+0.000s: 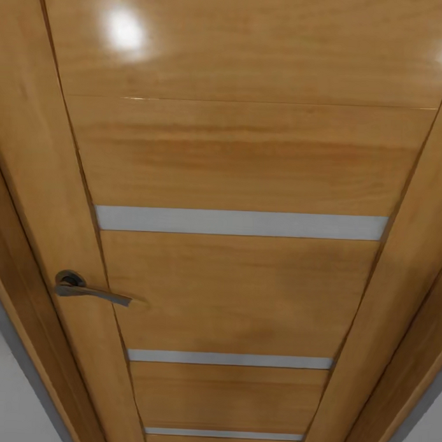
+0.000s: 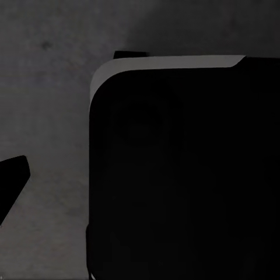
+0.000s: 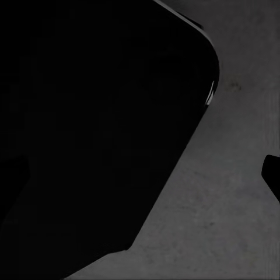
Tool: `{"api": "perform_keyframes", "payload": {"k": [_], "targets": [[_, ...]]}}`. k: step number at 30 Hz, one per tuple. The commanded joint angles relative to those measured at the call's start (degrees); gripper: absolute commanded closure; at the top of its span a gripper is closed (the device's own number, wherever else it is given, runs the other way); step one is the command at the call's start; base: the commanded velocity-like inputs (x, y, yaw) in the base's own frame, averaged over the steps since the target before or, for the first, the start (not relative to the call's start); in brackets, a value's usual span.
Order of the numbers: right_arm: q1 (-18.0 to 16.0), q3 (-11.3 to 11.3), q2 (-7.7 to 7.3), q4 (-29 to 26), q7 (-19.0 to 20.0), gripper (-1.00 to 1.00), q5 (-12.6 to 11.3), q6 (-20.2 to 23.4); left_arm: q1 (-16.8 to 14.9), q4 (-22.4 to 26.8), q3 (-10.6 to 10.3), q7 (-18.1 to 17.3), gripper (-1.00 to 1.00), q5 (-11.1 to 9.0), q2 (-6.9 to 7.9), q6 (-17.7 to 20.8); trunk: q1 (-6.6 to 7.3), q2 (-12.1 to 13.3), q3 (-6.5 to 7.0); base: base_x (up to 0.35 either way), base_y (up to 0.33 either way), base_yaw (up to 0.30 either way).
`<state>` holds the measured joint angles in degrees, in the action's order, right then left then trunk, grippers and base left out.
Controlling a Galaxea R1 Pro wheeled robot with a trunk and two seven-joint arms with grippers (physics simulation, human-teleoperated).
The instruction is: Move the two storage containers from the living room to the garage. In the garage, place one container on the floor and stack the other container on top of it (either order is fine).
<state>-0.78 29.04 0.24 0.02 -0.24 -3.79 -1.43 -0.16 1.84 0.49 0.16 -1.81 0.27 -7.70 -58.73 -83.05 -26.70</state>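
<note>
The floor (image 2: 46, 87) is dark grey concrete with small speckles, seen in both wrist views. A large black rounded body (image 2: 181, 175) covers much of it. I cannot tell if this body touches the floor.

A big orange door (image 1: 241, 183) stands right in front and blocks the way from edge to edge. It looks shut, and its frame (image 1: 31, 195) closes in at 9 and 3 o'clock. The handle (image 1: 85, 289) sticks out at about 8 o'clock. A bit of white wall (image 1: 11, 398) shows at 7 o'clock. Down low, the wrist views show a big black body (image 2: 181, 175) close by, with bare grey floor (image 2: 46, 87) beside it.
</note>
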Motion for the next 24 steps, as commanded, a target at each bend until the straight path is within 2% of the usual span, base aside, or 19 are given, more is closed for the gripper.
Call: {"api": "perform_keyframes", "payload": {"k": [1,20,24], "targets": [[0.0,0.4,0.02,0.1,0.0,-1.00,-0.4,-0.2,0.0,0.0,0.0,0.0,-1.00,-0.1,0.01,-0.2,0.00,0.0,-0.05,0.000,0.117,0.000],[0.0,0.4,0.02,0.1,0.0,-1.00,-0.1,-0.2,0.0,-0.1,0.0,0.0,-1.00,-0.1,0.03,-0.3,0.00,0.0,-0.05,-0.002,0.013,0.000],[0.0,0.4,0.02,0.1,0.0,-1.00,-0.1,-0.2,0.0,0.0,0.0,0.0,-1.00,-0.1,0.01,-0.3,0.00,0.0,-0.05,-0.237,0.000,0.000]]}}
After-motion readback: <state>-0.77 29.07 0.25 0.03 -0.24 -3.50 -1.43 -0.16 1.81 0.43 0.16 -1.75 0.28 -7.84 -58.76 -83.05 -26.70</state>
